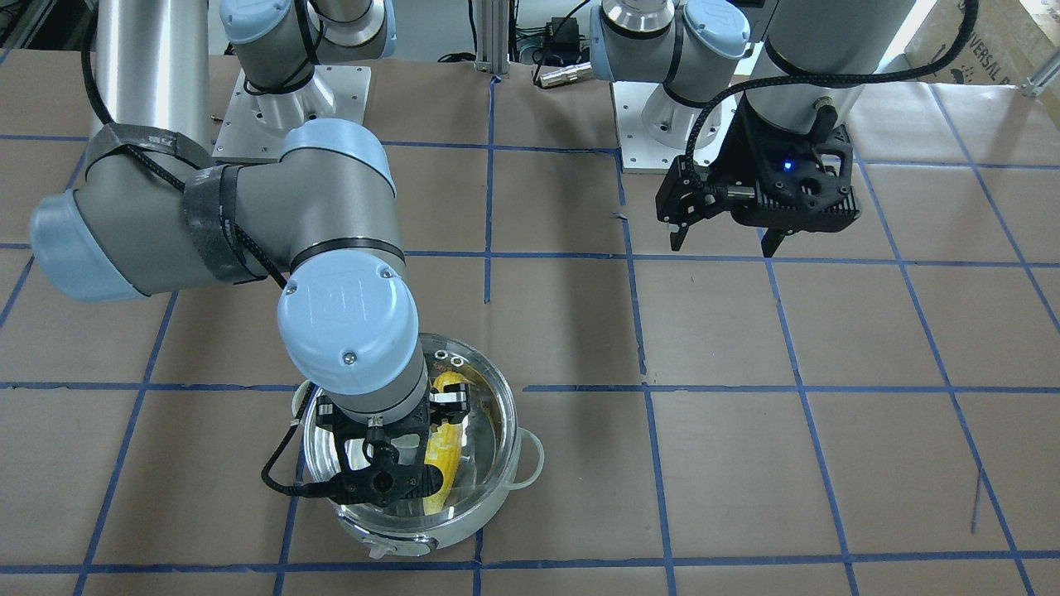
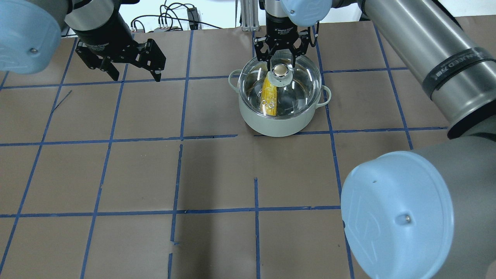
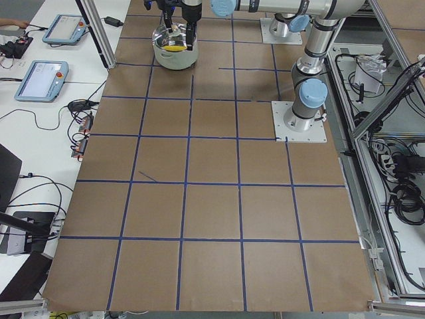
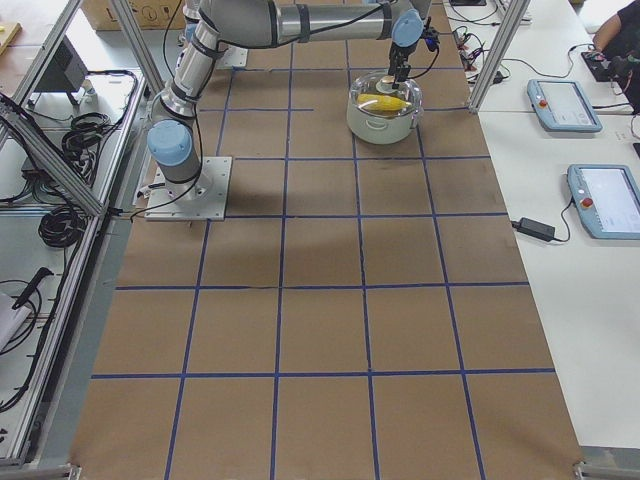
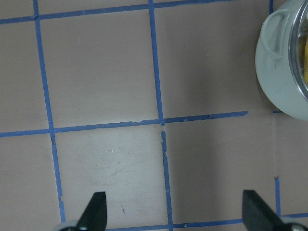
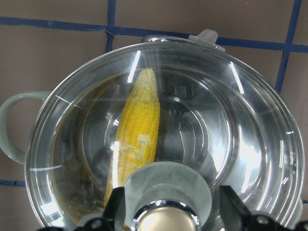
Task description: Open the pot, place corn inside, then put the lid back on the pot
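With the corn in the pot at the upper middle of the overhead view and the lid on, my right pincer straddles the knob, jaws apart, and I judge an off-centre retreat could snag it and skew the lid; the left pincer hangs open, upper left.

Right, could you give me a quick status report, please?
Left pincer open, parked away from pot. Right pincer open, straddling the knob. Corn inside pot, lid on. Nothing in the way.

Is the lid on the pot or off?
On. The lid sits level on the pot rim, corn visible through the glass; the right gripper stands open astride its knob.
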